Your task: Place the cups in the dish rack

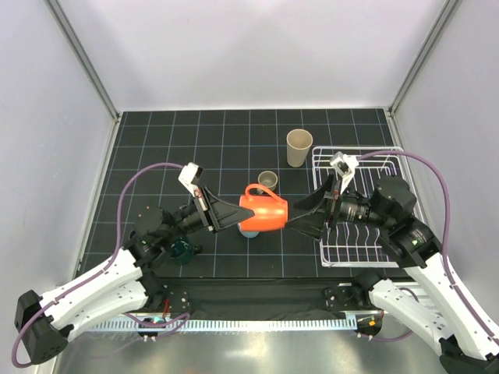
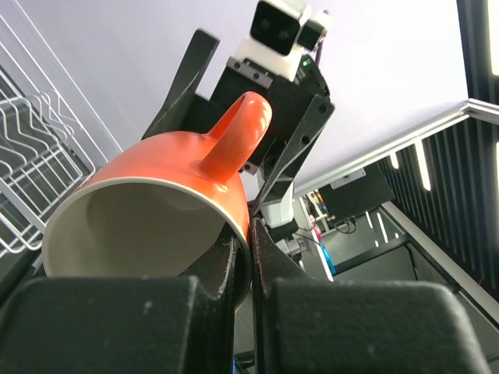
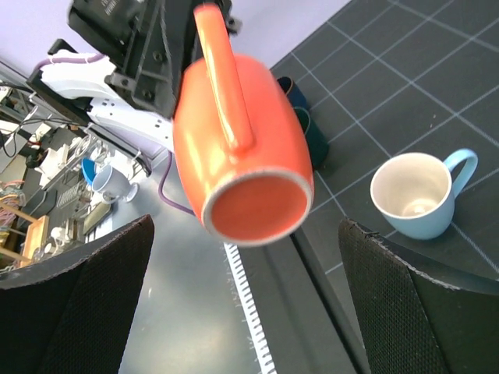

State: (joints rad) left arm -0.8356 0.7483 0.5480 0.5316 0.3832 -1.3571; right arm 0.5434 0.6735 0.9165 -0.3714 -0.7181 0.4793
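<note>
- The surface (image 1: 195, 148) is a black gridded mat, and every cup but one stands on it.
- The dish rack (image 1: 374, 167) sits at the right side of the mat. The right arm reaches over its near half, and no cup shows in the part left visible.
- The left pincer (image 1: 234, 214) is clamped on the rim of the orange cup (image 1: 263, 210), one finger inside the mouth and one outside. It holds the cup in the air above mid-mat.
- The right pincer (image 1: 300, 214) gapes wide and holds nothing. Its wrist view shows the cup's round base framed between its two fingers. I cannot tell whether either finger touches the cup.
- The orange cup lies on its side with the handle up and its long axis running left to right. Its mouth faces the left arm and its base faces the right one, directly ahead of the spread fingers. The rack lies beyond, on the right arm's side, so this looks like a hand-over. The next move probably turns on those fingers closing around the cup's body without catching the handle.
- The tall beige tumbler (image 1: 299, 146) stands upright just left of the rack's far corner.
- The light blue mug (image 3: 413, 195) stands upright on the mat, nearly under the held cup.
- The dark teal mug (image 1: 181, 251) and the navy cup (image 3: 292, 86) sit together by the left arm.
- The small taupe mug (image 1: 267, 178) stands between the tumbler and the held cup.
</note>
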